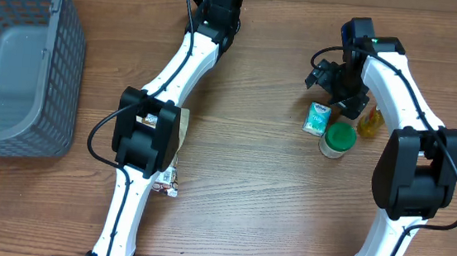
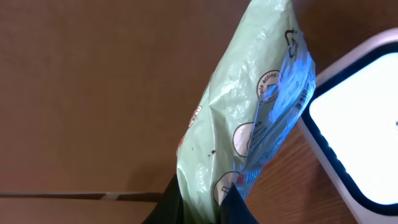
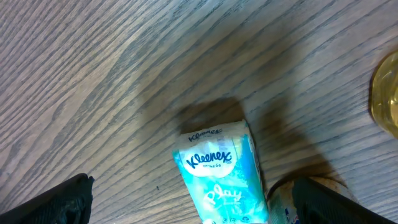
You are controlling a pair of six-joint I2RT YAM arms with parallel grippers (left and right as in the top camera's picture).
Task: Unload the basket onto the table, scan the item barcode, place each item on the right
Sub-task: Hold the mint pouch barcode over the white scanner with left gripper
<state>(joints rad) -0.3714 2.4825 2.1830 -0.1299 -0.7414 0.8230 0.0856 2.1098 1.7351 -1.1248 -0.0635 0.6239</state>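
Green bag (image 2: 249, 124) pinched in L pincer (image 2: 202, 208) by white device (image 2: 364, 118); R pincer (image 3: 199, 202) spread over Kleenex pack (image 3: 217, 174), green-lid jar (image 1: 339, 139) beside.

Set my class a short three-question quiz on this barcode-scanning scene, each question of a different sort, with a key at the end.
1. True or false: the left fingers are shut on a green packet.
2. What lies below the open right fingers? A: a tissue pack. B: a mug. C: a banana.
3. Fill in the gap: the jar beside the tissue pack has a ___ lid.
Key: 1 true; 2 A; 3 green.
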